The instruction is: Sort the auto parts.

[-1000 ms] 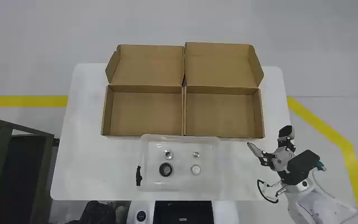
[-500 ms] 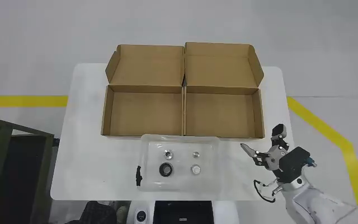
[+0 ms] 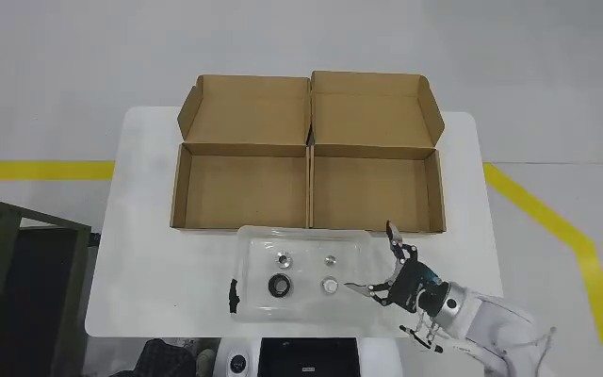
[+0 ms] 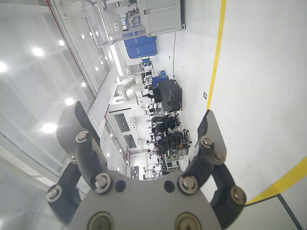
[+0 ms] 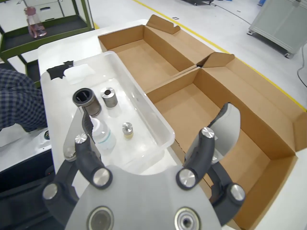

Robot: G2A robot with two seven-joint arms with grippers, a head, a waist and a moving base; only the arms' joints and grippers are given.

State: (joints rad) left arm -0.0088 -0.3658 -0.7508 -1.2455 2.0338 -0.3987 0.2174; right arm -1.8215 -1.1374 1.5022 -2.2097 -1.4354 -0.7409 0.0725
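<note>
White table (image 3: 141, 245); one open cardboard box (image 3: 240, 193) touching a second box (image 3: 372, 193); clear tray (image 3: 301, 242) just beside both

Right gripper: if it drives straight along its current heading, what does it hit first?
Probably the clear tray: the open right gripper points at its near end wall. If it clears the rim, the small metal part comes next. Height is hard to judge.

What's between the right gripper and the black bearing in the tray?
Top view: the white-capped part stands in line between the right gripper and the black bearing, with the small metal stud just beside that line.
</note>
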